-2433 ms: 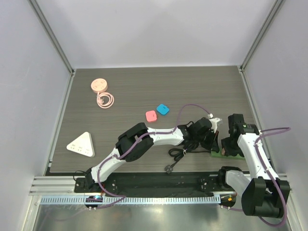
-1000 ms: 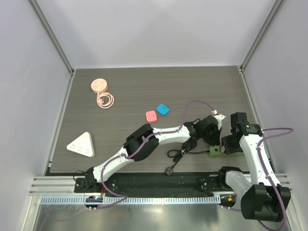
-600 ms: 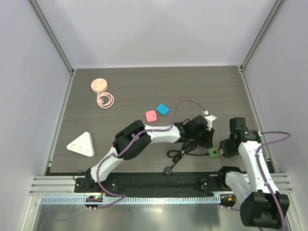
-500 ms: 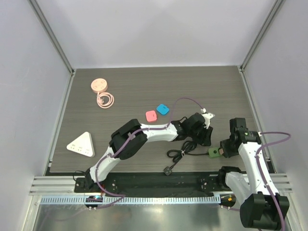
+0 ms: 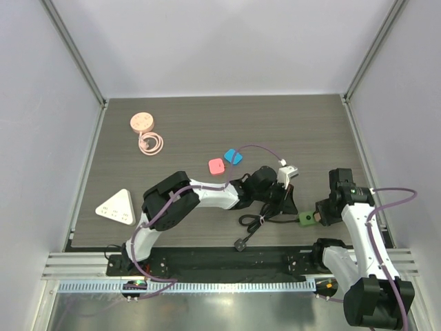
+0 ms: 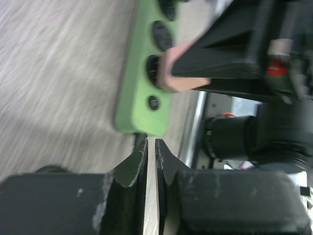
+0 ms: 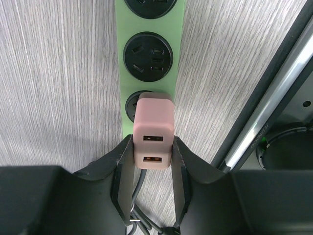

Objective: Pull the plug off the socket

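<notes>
From above, the socket (image 5: 305, 219) is lying at the near right of the surface (image 5: 186, 131). Only its green end is showing beyond the right pincer (image 5: 322, 212), which is bearing down over it. The left arm is reaching across from the left, and the left pincer (image 5: 287, 200) is hanging just beside that green end, above the loose black cord (image 5: 256, 221). I take it the arm is standing by there to steady the strip, since a light strip tends to rise with whatever is being tugged out of it.

Through the left wrist camera, that pincer's tips are showing almost together, with only a sliver of gap and nothing between them. They are pointing at the strip's end, and I cannot tell whether they are touching it. Beyond them, a pink plug (image 6: 183, 68) is sitting against one of the round outlets, clamped by the other arm's black fingers.

Through the right wrist camera, the right pincer is gripping the plug by its two flat sides, one finger (image 7: 122, 166) pressing on each. The plug's two slots are facing the lens and its far end is covering an outlet. Gripping the sides should be lining the pull up with the prongs. Whether the prongs are seated or partly out is hidden by the plug's body. To my eye the grasp is made and the pull itself is the step in hand.
</notes>
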### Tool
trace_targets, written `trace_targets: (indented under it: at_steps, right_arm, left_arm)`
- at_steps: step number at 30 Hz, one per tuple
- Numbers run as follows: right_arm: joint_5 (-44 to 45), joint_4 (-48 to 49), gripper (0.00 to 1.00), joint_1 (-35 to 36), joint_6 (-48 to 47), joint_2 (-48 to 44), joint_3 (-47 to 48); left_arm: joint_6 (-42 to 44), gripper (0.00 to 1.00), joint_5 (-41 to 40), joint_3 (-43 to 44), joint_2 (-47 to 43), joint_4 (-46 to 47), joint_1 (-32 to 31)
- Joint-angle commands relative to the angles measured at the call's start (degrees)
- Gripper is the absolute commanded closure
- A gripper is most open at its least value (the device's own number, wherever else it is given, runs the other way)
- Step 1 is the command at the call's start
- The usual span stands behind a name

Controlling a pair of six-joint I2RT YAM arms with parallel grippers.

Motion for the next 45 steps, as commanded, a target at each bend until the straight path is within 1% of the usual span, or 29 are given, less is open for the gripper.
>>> trace_targets:
  at_steps: [1,2,5,7,8,9,14,18,22,28,31,35,37,39,41,45]
  right_arm:
    - [3.28,0.2,0.99,0.02,-1.51,-0.1,2.95]
    - [3.11,0.2,0.99,0.02,-1.77,-0.11,2.52]
    - [3.2,0.28,0.99,0.02,-2.03,0.16,1.9]
    - [1.88,0.72,0.99,0.02,-2.12,0.25,1.64]
    - [0.74,0.81,0.99,0.02,-2.12,0.42,1.37]
    - [0.47,0.72,0.99,0.02,-1.95,0.6,1.28]
    - [-0.23,1.16,0.99,0.02,-1.59,0.42,1.02]
    - [-0.93,1.34,0.99,0.02,-1.16,0.34,0.58]
    - [-1.02,1.43,0.99,0.02,-1.07,0.07,0.58]
    - [-1.73,1.25,0.99,0.02,-0.8,0.51,1.28]
    - [-1.73,1.34,0.99,0.02,-0.71,0.07,1.19]
    - [-1.64,1.16,0.99,0.02,-0.98,-0.19,0.84]
    - [-1.64,0.99,0.99,0.02,-0.98,-0.54,0.84]
    - [-1.99,0.73,0.99,0.02,-1.07,-0.63,1.02]
    - [-1.99,0.72,0.99,0.02,-1.24,-0.55,1.11]
    - [-2.17,0.55,0.99,0.02,-1.15,-0.28,1.37]
  left_arm:
    - [2.0,0.9,4.99,-0.73,-0.12,11.58,-0.46]
    - [2.52,0.91,6.91,0.14,1.36,12.11,-0.46]
    - [4.1,0.91,7.9,1.02,3.39,14.3,-0.46]
    - [5.59,0.94,7.81,2.86,4.71,12.48,-0.46]
    - [6.47,0.98,7.81,5.05,6.02,9.51,-0.63]
    - [7.26,1.0,7.72,5.85,6.56,8.61,-0.81]
    - [7.88,1.0,5.97,6.39,7.44,8.16,-2.74]
    - [8.33,1.0,5.17,8.93,9.37,6.49,-3.71]
    - [7.45,1.0,3.68,11.3,12.0,2.55,-4.24]
    - [5.95,1.0,1.66,11.48,13.77,-0.01,-4.59]
    - [5.52,1.0,1.22,10.0,13.33,2.61,-4.5]
    - [5.43,1.0,0.43,6.31,8.86,7.27,-4.41]
    - [7.53,1.0,-1.06,4.81,5.61,8.42,-4.41]
    - [11.55,1.0,-5.0,5.15,3.76,7.03,-4.41]
    - [12.89,1.0,-6.51,6.91,3.75,4.39,-3.97]
    - [12.2,1.0,-4.68,10.86,6.55,3.68,-3.09]
